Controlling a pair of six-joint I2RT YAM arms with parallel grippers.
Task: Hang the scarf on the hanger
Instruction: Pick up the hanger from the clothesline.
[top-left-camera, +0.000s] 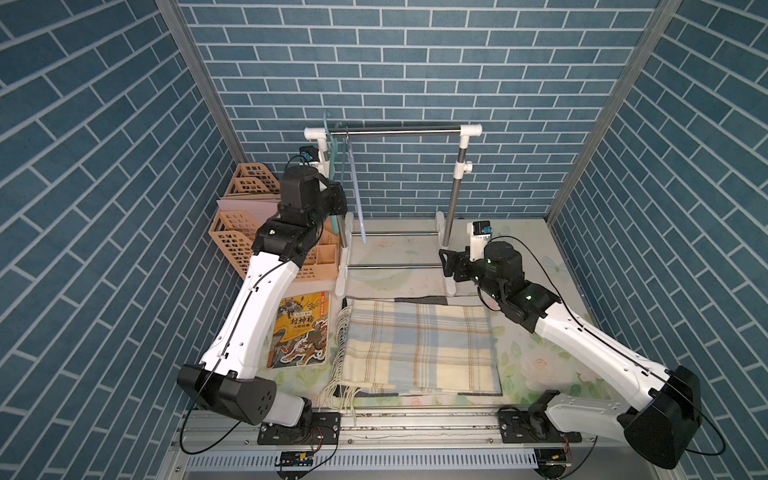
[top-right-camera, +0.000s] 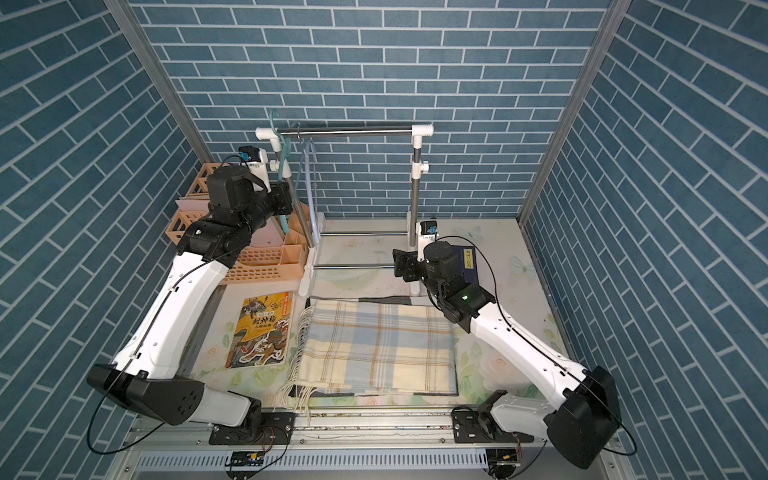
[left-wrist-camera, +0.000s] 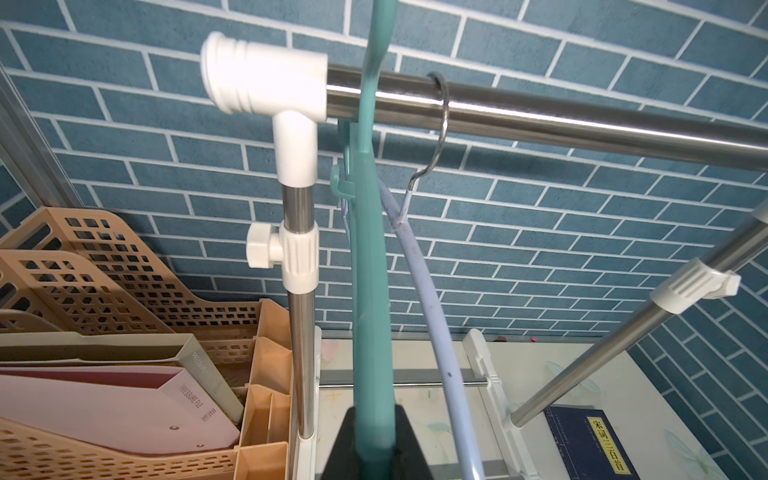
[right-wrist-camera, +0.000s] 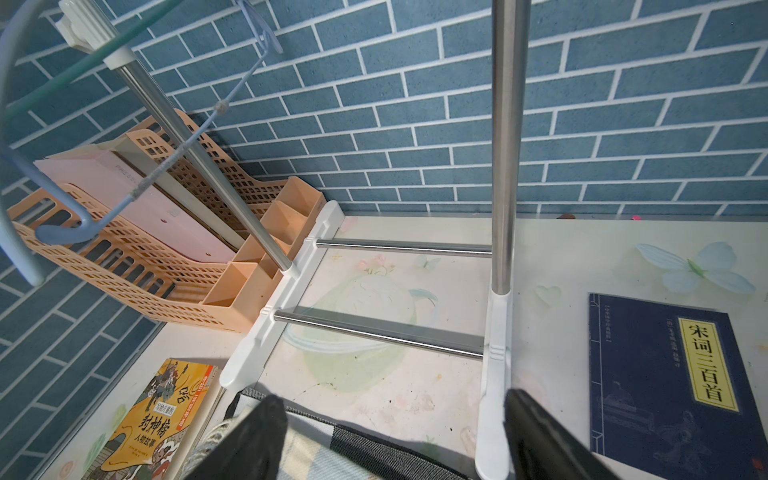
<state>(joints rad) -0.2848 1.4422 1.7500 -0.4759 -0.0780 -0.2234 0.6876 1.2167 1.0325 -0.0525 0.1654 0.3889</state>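
The peach file tray (left-wrist-camera: 124, 266) in the back corner on my left arm's side holds pink folders (left-wrist-camera: 104, 399) and a beige one, standing on edge. It sits against the foot of the clothes rack (top-left-camera: 407, 133).

My left gripper (left-wrist-camera: 374, 415) is clenched on the lower part of the teal hanger (left-wrist-camera: 370, 270), whose hook is over the rack's rail (left-wrist-camera: 540, 112). A pale blue hanger (left-wrist-camera: 419, 270) hangs just beside it.

The scarf (top-left-camera: 419, 345) lies folded flat on the table (top-left-camera: 536, 245) in front of the rack. It has a cream, blue and tan plaid, with a cream fringe (top-left-camera: 338, 332) along the side nearest the yellow book (top-left-camera: 301, 332). Dark cloth shows under its far and near edges.

My right gripper (right-wrist-camera: 395, 407) is spread wide with nothing in it, over the scarf's far edge beside the rack's foot. A blue book (right-wrist-camera: 673, 382) lies near it. A few fringe strands trail past the table's front edge. The scarf and the dark cloth under it reach right up to the rack's feet.
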